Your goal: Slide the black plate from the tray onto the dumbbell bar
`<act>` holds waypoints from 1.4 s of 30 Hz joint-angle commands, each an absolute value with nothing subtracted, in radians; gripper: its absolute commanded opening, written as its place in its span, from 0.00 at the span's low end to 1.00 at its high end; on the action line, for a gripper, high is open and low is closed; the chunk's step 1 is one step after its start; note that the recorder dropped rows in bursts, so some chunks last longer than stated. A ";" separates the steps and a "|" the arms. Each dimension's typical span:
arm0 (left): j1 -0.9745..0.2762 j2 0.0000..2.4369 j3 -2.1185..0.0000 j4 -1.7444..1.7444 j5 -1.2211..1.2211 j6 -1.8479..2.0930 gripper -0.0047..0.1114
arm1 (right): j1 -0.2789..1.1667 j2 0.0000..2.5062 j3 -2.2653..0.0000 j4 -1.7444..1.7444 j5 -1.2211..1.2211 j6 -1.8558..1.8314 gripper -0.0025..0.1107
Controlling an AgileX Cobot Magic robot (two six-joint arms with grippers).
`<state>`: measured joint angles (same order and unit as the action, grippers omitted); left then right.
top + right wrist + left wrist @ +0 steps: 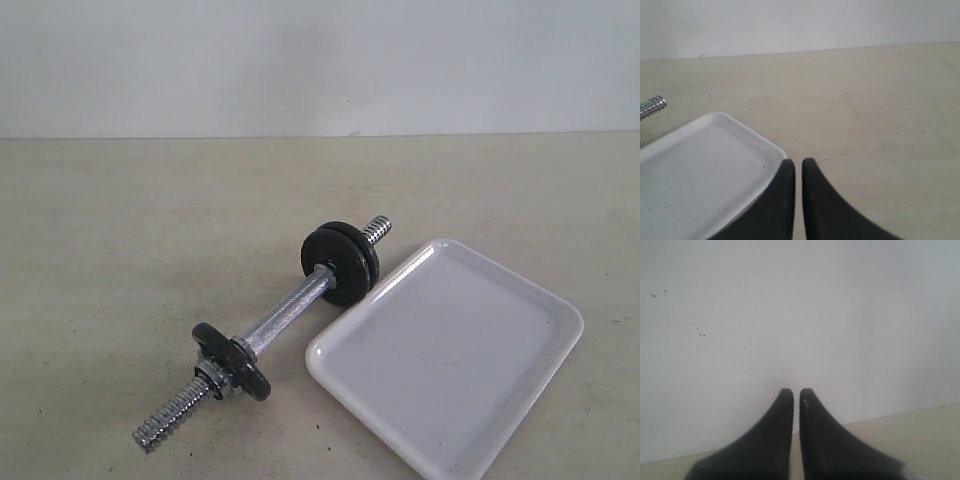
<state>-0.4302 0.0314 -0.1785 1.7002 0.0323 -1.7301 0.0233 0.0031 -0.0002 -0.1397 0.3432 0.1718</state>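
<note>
My left claw (796, 392) and right claw (797, 162) were pressed together. The threaded chrome dumbbell bar (285, 317) lay beside the glossy white rectangular tray (450, 350).

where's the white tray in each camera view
Exterior view: tray lower right on the table, beside the dumbbell bar.
Left wrist view: just a sliver of its rim at the bottom edge, right of the fingers; the shut left tool against a wall.
Right wrist view: tray's corner right beside the shut right tool tips.
Shared landmark: the bar's threaded end by the tray's far corner.

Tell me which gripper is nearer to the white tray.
Right. The right gripper hangs by a corner of the tray; the left gripper faces a wall, with only a sliver of the tray in its view.
</note>
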 commanded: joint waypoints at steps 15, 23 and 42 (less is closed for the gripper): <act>-0.429 0.024 -0.174 1.690 0.027 -1.742 0.08 | 0.020 0.000 0.000 0.006 0.337 -0.099 0.06; -0.429 0.024 -0.174 1.690 0.027 -1.742 0.08 | 0.020 0.000 0.000 0.017 0.337 -0.080 0.06; -0.429 0.024 -0.174 1.693 0.027 -1.742 0.08 | 0.020 0.000 0.000 0.017 0.346 -0.078 0.06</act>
